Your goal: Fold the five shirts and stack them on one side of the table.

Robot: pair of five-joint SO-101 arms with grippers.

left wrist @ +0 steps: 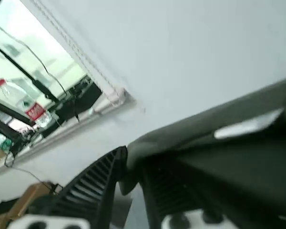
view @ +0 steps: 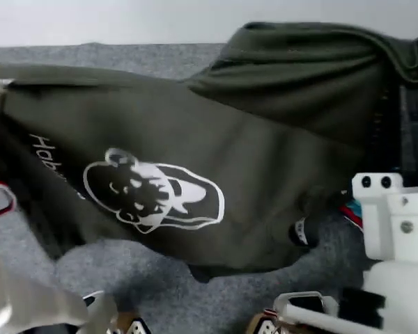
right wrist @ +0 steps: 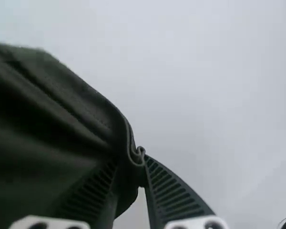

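A dark olive shirt with a white print hangs spread above the grey table cover, lifted at both ends. My left gripper is shut on an edge of the olive fabric, near the left side of the high view. My right gripper is shut on a stitched hem of the same shirt, with cloth draped over one finger. In the high view the right arm stands at the right, its upper part rising behind the raised, bunched end of the shirt.
A bit of red and teal cloth peeks out below the shirt beside the right arm. White arm parts sit along the near edge. A plain wall lies behind, and a window sill with a bottle shows past the left gripper.
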